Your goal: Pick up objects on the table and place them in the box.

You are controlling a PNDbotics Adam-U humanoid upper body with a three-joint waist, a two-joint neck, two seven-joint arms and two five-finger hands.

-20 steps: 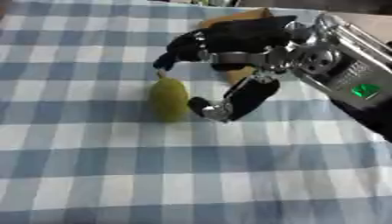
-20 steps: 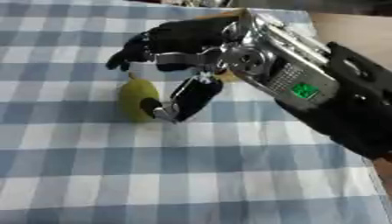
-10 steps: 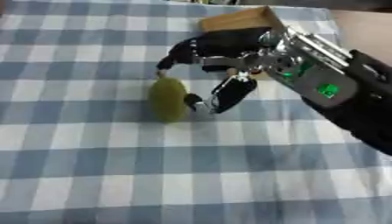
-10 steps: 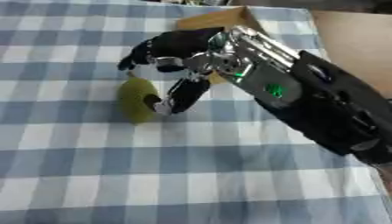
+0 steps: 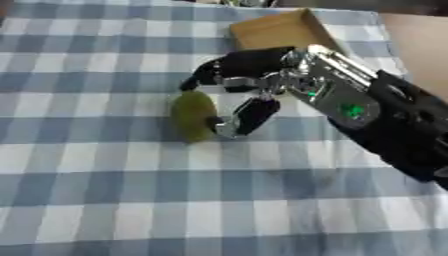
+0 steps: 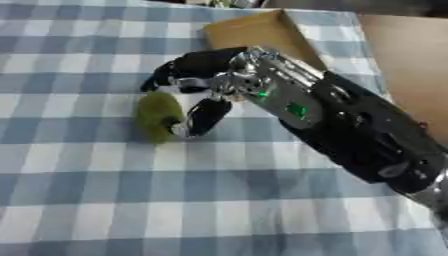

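Left eye view: right hand fingers curled around green fruit.

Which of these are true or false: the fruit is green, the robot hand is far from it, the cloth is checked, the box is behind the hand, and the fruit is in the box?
1. The fruit is green. True.
2. The right robot hand is far from the fruit. False: its fingers curl beside it.
3. The cloth is blue and white checked. True.
4. The box lies beyond the hand. True.
5. The fruit is in the box. False: it lies on the cloth.
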